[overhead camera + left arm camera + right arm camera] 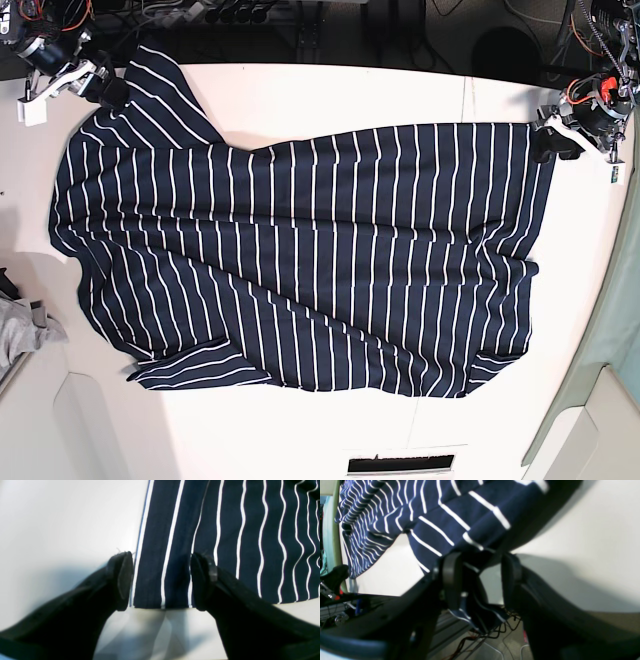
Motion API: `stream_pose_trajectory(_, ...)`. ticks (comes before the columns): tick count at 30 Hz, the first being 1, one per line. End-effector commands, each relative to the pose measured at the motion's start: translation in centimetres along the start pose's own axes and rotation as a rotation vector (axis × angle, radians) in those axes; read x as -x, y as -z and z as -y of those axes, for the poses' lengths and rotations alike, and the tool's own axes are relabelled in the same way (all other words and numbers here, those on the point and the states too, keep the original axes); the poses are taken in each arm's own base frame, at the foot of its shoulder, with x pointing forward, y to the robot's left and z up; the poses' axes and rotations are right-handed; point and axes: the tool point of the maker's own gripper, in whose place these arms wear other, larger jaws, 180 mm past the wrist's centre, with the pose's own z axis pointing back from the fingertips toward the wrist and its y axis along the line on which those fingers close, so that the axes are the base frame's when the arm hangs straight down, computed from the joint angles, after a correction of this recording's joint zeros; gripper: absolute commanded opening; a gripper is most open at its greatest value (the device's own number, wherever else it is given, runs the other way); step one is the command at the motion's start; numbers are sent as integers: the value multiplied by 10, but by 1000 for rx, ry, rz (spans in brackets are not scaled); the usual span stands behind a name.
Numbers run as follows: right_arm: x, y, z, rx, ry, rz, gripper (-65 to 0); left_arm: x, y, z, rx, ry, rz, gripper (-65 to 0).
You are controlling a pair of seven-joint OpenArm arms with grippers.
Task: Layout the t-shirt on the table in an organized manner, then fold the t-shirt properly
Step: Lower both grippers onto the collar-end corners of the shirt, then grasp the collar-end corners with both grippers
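The navy white-striped t-shirt (300, 260) lies spread over the white table (400, 90), with wrinkles and one sleeve folded at the front. My left gripper (162, 580) is open and low, its fingers straddling a flat corner strip of the t-shirt (225, 542); in the base view this left gripper (548, 143) is at the shirt's far right corner. At the far left corner my right gripper (105, 90) stands by the table's edge. Up close, the right gripper (481, 577) has its jaws apart, a bunch of the t-shirt (445, 512) hanging between them against one finger.
A small grey cloth (20, 330) lies at the left edge. Bare table (62, 530) lies left of the shirt corner. Cables (482, 640) and frame parts show below the table's edge. A thin seam line (465, 100) crosses the tabletop.
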Motion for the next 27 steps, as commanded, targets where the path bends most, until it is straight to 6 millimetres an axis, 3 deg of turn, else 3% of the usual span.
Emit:
stream_pose_trajectory(1, -10, -4, 0, 0, -20, 24, -393, 7, -2, -1, 2, 18, -41, -257)
stream_pose_trajectory(27, -16, -11, 11, 43, -60, 8, -393, 7, -3, 1, 16, 0, -39, -257)
